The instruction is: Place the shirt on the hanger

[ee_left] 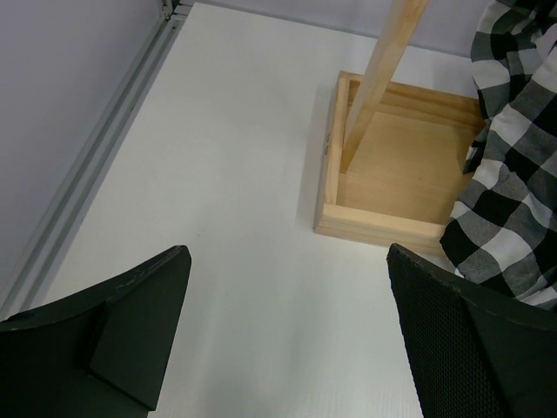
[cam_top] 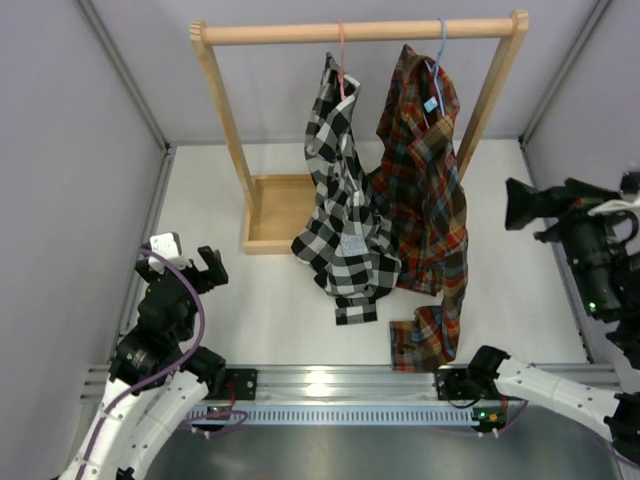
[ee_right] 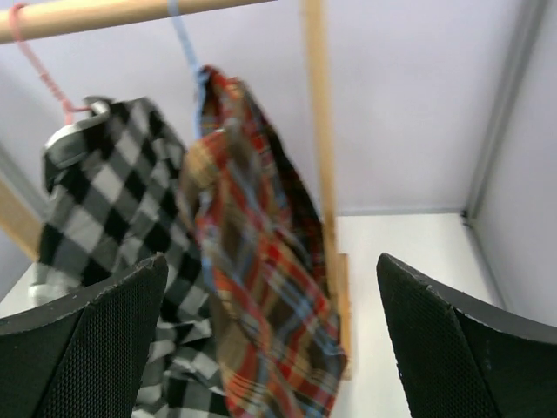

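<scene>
Black pincers, two. Left gripper [ee_left: 287, 340]: jaws wide apart, holding nothing, low beside the wooden rack's [cam_top: 360, 32] tray foot. Right gripper [ee_right: 270, 348]: wide apart, empty, off the rack's right post. Shirt [cam_top: 340, 220]: under the rack's rail on the hanger [cam_top: 341, 60], bunched lopsided. My judgement: I'd seat the slumped shoulder over the wire gently, keeping off the plaid shirt [cam_top: 430, 190] alongside.

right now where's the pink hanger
In the top view the pink hanger hooks over the wooden rail, left of the blue hanger, with the black-and-white shirt hanging from it.
</scene>
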You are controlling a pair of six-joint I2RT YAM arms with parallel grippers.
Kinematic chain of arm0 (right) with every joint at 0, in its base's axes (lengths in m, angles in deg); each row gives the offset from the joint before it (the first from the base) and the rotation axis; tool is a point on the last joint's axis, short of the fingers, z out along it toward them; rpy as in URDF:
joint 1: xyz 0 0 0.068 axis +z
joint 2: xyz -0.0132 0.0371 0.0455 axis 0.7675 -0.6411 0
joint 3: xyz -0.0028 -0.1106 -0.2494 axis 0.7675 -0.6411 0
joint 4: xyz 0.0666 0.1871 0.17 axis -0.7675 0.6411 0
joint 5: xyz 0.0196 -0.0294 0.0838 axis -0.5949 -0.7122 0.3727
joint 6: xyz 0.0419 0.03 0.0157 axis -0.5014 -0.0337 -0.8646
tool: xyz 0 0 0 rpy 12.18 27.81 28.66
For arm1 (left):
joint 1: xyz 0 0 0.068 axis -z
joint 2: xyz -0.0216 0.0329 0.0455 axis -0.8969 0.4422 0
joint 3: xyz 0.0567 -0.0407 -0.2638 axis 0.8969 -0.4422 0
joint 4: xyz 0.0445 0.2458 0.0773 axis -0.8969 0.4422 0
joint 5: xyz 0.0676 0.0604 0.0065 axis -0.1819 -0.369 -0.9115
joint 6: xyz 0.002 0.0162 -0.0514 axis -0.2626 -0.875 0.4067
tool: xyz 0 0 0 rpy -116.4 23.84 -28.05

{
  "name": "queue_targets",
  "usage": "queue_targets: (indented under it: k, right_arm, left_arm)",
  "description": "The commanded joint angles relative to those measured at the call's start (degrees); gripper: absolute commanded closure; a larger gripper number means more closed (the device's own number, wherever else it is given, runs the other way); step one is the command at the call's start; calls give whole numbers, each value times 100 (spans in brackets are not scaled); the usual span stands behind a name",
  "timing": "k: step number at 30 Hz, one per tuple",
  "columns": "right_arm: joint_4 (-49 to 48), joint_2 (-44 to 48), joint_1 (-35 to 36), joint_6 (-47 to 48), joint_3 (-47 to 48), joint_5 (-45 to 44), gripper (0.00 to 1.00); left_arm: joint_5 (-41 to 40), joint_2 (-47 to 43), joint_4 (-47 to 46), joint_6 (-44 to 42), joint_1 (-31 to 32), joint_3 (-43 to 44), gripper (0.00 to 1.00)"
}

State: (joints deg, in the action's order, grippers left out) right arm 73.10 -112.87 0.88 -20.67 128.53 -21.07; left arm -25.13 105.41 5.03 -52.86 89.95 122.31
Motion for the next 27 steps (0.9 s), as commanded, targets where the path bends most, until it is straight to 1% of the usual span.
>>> queue_targets:
  k: [1, 3, 4, 7, 10, 12, 17, 18, 20, 23, 27]
  right_arm:
    - [970, 476, 32, 280, -491, -956, 1]
    - [1209, 801, 41, 114, -748, -984, 0]
    - [1480, 890, 33, 17, -949, -984, 1]
    - [1754, 1206, 32, -484, -1397, -1010, 0]
    - [1921, 1444, 32, -739, -1688, -1256, 1]
    - [2132, 1567, 32, -905, -1846, -1308, 0]
    - [2448, 1918, 32, -1371, -2312, -1327, 1]
    - [2510, 1963, 41, -1529, -2383, -1379, 1]
    - [2493, 2085, 32, -1601, -2436, -1196, 1]
    - [2502, 2183, 32, -1601, -2427, -1352, 0]
    - [2502, 2139, 32, -1583, -2427, -1423, 1]
  left_arm:
    - [63, -22, -256, -28, -62, 77, 2]
    - [53, -110, -256, -90, -53, 50, 2]
    - [62, -206, -256, -99, -53, 50, 2]
    - [124, -452, -256, -151, -53, 6, 2]
    - [518, -620, -317, -318, -62, -29, 2]
    - [755, -629, -335, -380, -53, -38, 2]
    - [915, -533, -335, -406, -53, -11, 2]
    - [984, -497, -344, -398, -53, -20, 2]
    - [1029, -392, -335, -354, -62, -3, 2]
    - [1099, -199, -335, -345, -53, 24, 2]
    - [1152, -189, -344, -345, -53, 24, 2]
